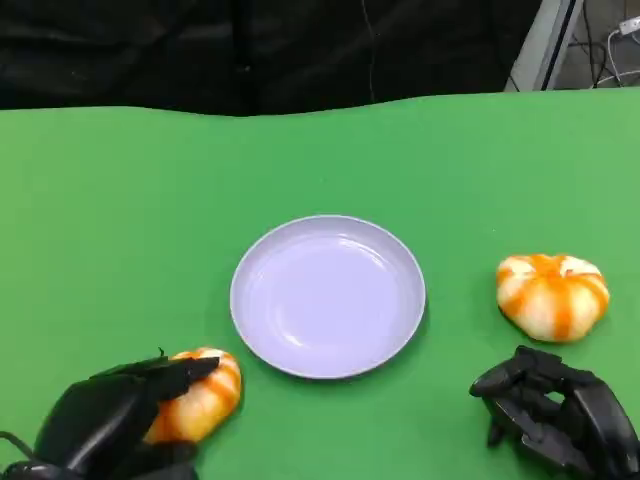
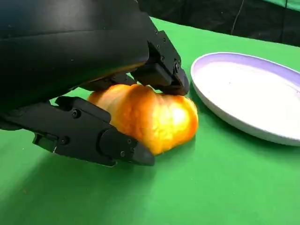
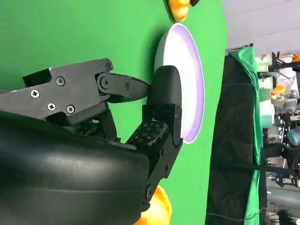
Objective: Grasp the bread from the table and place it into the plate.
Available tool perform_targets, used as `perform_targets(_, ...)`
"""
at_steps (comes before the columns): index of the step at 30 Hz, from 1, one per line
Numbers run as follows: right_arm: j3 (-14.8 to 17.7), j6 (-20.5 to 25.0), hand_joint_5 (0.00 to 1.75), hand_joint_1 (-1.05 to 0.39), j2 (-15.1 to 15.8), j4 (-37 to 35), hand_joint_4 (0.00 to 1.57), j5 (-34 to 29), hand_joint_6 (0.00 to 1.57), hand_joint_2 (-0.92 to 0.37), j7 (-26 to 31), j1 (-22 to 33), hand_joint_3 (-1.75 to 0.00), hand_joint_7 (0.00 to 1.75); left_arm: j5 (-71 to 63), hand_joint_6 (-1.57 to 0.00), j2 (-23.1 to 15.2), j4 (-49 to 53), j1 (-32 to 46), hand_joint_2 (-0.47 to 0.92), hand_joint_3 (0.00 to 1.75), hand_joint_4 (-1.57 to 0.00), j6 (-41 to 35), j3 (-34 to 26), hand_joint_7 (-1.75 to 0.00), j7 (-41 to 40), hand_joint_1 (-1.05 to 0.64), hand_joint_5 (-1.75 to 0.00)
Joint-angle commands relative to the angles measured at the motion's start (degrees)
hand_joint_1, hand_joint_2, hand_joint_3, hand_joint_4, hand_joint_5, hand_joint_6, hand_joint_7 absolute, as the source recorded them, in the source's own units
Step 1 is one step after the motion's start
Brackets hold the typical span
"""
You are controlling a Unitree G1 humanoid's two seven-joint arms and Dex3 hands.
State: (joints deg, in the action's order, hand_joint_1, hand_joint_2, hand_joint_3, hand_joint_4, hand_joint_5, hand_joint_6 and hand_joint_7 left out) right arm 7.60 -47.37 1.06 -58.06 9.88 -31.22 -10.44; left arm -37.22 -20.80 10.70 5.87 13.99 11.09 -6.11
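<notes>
A white plate [image 1: 328,295] lies in the middle of the green table. One orange-and-white bread [image 1: 203,393] sits on the cloth just left of the plate's near rim. My left hand [image 1: 105,422] is open around it. In the left wrist view the fingers [image 2: 161,70] reach over the bread [image 2: 152,117] from above and the thumb lies against its side, with the plate [image 2: 253,93] close beyond. A second bread [image 1: 553,293] lies right of the plate. My right hand [image 1: 560,415] rests on the table in front of it, fingers curled in on nothing.
The table's far edge [image 1: 320,105] meets a black curtain. In the right wrist view my right hand [image 3: 93,140] stands before the plate [image 3: 187,61], with the first bread [image 3: 178,9] beyond and the second bread [image 3: 157,213] beside the hand.
</notes>
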Motion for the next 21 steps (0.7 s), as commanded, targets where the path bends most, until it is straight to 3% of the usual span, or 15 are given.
perform_targets(1, 0.30, -0.15, 1.69, -0.26, 0.86, 0.40, 0.69, 0.22, 0.85, -0.92, -0.02, 0.23, -0.41, 0.97, -0.57, -0.64, -1.41, 0.13, 1.03, 0.92, 0.04, -0.66, -2.36, 0.19, -0.02, 0.45, 0.05, -0.01)
perform_targets(6, 0.27, -0.35, 1.69, -0.26, 0.88, 0.38, 0.69, 0.10, 0.85, -0.92, 0.11, 0.25, -0.42, 0.97, -0.53, -0.67, -1.34, 0.04, 1.05, 0.92, 0.03, -0.67, -2.65, 0.25, -0.02, 0.22, 0.06, -0.01)
perform_targets(7, 0.30, -0.39, 1.69, -0.25, 0.97, 0.31, 0.69, 0.14, 0.85, -0.92, -0.02, 0.22, -0.42, 0.97, -1.17, -0.70, -0.86, 0.85, 0.94, 0.92, 0.03, -0.73, -2.09, 0.20, -0.03, -2.19, 0.06, -0.04)
perform_targets(10, 0.39, -0.05, 1.69, -0.26, 0.96, 0.41, 0.69, 0.40, 0.85, -0.92, -0.24, 0.23, -0.42, 0.97, -3.46, -1.05, 0.63, 2.80, 0.51, 0.92, 0.09, -1.16, -2.64, 0.34, -0.07, -8.74, 0.05, -0.10)
perform_targets(13, 0.37, 0.27, 1.70, -0.27, 0.82, 0.69, 0.69, 0.38, 0.85, -0.92, -0.06, 0.30, -0.41, 0.97, -5.00, -1.31, 1.28, 5.19, -0.28, 0.92, 0.08, -1.39, -2.30, 0.74, -0.08, -13.93, 0.04, -0.19)
perform_targets(16, 0.31, 0.05, 1.70, -0.27, 0.78, 0.77, 0.69, 0.24, 0.85, -0.92, 0.09, 0.34, -0.41, 0.98, -6.13, -1.44, 1.42, 9.13, -1.62, 0.92, 0.13, -0.99, -0.06, 1.37, -0.08, -20.11, 0.00, -1.22)
perform_targets(17, 0.33, -0.04, 1.70, -0.26, 0.73, 0.75, 0.69, 0.28, 0.85, -0.92, 0.06, 0.34, -0.41, 0.98, -6.31, -1.27, 1.33, 10.63, -2.19, 0.92, 0.14, -0.84, 1.08, 1.64, -0.48, -22.02, -0.01, -1.53)
perform_targets(18, 0.34, -0.09, 1.70, -0.26, 0.70, 0.74, 0.69, 0.30, 0.85, -0.92, 0.04, 0.33, -0.42, 0.98, -6.41, -1.07, 1.22, 11.79, -2.66, 0.91, 0.16, -0.79, 1.95, 1.88, -0.89, -23.40, -0.01, -1.63)
perform_targets(19, 0.33, -0.09, 1.70, -0.26, 0.68, 0.71, 0.69, 0.30, 0.85, -0.92, 0.06, 0.35, -0.42, 0.98, -6.44, -0.92, 1.19, 13.28, -3.17, 0.91, 0.16, -0.76, 3.08, 2.10, -1.19, -25.13, -0.01, -1.70)
perform_targets(21, 0.23, -0.14, 1.70, -0.27, 0.71, 0.80, 0.70, 0.03, 0.85, -0.92, 0.36, 0.46, -0.42, 0.98, -6.49, -0.76, 1.00, 15.32, -3.88, 0.89, 0.16, -0.74, 4.76, 2.50, -1.49, -27.58, -0.02, -1.74)
